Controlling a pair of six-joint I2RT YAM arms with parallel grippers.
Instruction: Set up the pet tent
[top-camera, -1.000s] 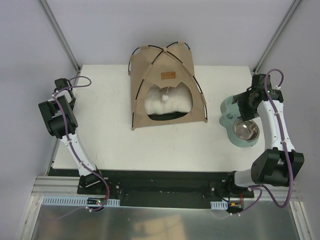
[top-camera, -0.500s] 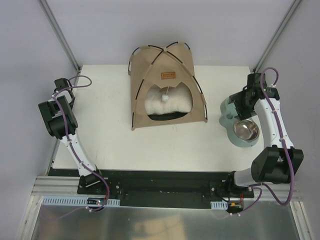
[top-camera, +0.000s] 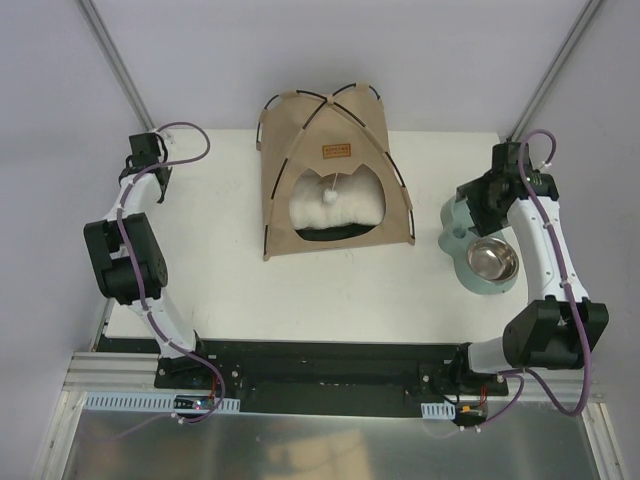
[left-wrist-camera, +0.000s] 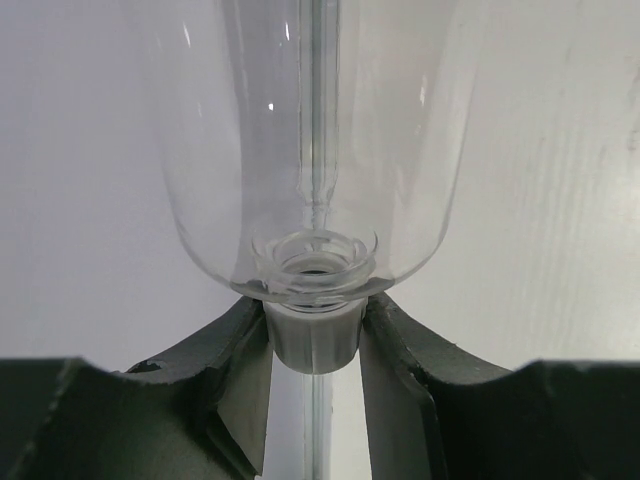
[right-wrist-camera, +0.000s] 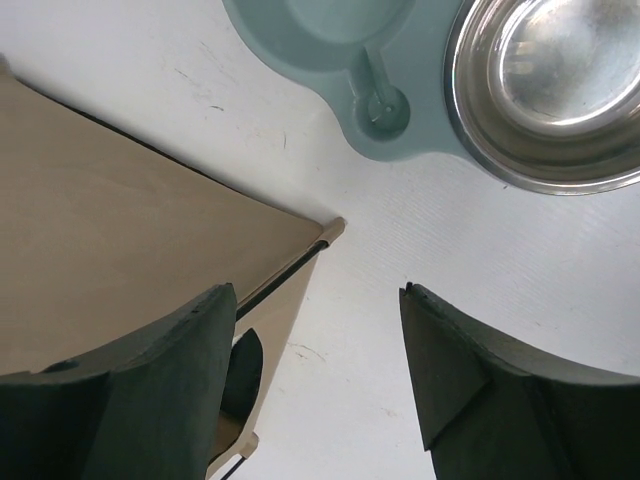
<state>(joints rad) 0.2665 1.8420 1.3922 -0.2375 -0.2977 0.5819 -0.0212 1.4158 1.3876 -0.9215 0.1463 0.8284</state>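
Note:
The pet tent (top-camera: 330, 170) stands upright at the back middle of the table, tan with black poles, a brown label (top-camera: 337, 151) and a white pompom (top-camera: 328, 195) hanging in the arched doorway. A cream fluffy pillow (top-camera: 350, 205) lies inside. My right gripper (top-camera: 478, 200) is open and empty, hovering just right of the tent's front right corner (right-wrist-camera: 120, 220), where a black pole (right-wrist-camera: 290, 265) ends; the gripper (right-wrist-camera: 316, 290) holds nothing. My left gripper (top-camera: 143, 150) is at the back left, shut on the grey cap (left-wrist-camera: 316, 335) of a clear bottle (left-wrist-camera: 310, 130).
A teal pet feeder (top-camera: 458, 222) with a steel bowl (top-camera: 492, 262) sits at the right edge, close to my right gripper; it shows in the right wrist view (right-wrist-camera: 330, 40) with the bowl (right-wrist-camera: 560, 80). A metal frame post (top-camera: 120, 70) rises behind the left gripper.
My left arm has swung toward the back and slightly right. My right gripper has shifted a little toward the tent. The tent has not moved.

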